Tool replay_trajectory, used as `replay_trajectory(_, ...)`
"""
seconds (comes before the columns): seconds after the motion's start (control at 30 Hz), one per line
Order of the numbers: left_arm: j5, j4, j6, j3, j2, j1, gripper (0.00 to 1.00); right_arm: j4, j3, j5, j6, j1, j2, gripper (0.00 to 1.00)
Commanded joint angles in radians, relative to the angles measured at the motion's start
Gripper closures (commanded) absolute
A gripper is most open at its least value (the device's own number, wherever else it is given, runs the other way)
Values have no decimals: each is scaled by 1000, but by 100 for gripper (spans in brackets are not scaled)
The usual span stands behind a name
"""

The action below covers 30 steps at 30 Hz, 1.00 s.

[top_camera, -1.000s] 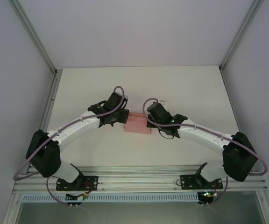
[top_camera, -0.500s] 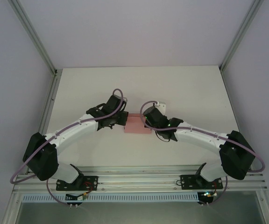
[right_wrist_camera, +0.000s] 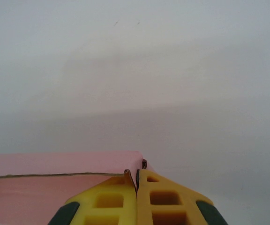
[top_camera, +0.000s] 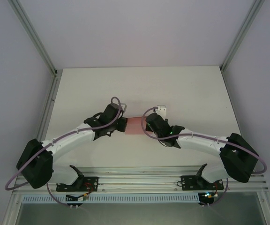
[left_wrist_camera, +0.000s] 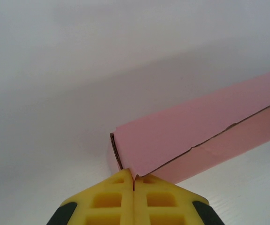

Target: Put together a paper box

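the paper box (top_camera: 134, 125) lies mid-tabletop (top_camera: 186, 89), held at both ends: left tool (left_wrist_camera: 134, 177) and right tool (right_wrist_camera: 137, 172) each pinch an end corner. closing step, seemingly; next, press the gaping long seam flat.

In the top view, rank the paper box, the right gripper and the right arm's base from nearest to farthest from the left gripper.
1. paper box: pinched in the shut jaws of the left gripper, immediately to its right.
2. right gripper: at the box's opposite, right end, also shut on it.
3. right arm's base: low in the view, far off to the right.
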Motion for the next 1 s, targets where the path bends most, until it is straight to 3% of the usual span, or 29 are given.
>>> replay_trajectory(0.0,109,-84,-17,-75,20,-38,100,-44,-77,-143,-21,35,25,100)
replay_trajectory(0.3,85,-88,-47,-61,8,-39,99,54,-225,-165,-41,49,27,100)
replay_trajectory(0.33,84,-92,-49,-54,1,-38,89,55,-223,-167,-44,50,29,100)
replay_trajectory(0.43,78,-98,-59,-31,-26,-38,74,58,-210,-155,-51,49,32,100)
replay_trajectory(0.57,22,-161,-92,38,-47,-38,67,53,-201,-134,-41,49,41,100)
replay_trajectory(0.63,2,-180,-100,59,-54,-38,56,46,-197,-128,-28,48,54,100)
replay_trajectory(0.73,-4,-217,-109,91,-68,-36,50,33,-191,-122,-18,51,62,100)
replay_trajectory(0.87,-66,-279,-152,120,-98,-36,32,29,-197,-111,-16,50,52,100)
replay_trajectory(0.97,-127,-311,-214,130,-113,-21,29,21,-194,-110,-25,50,49,100)
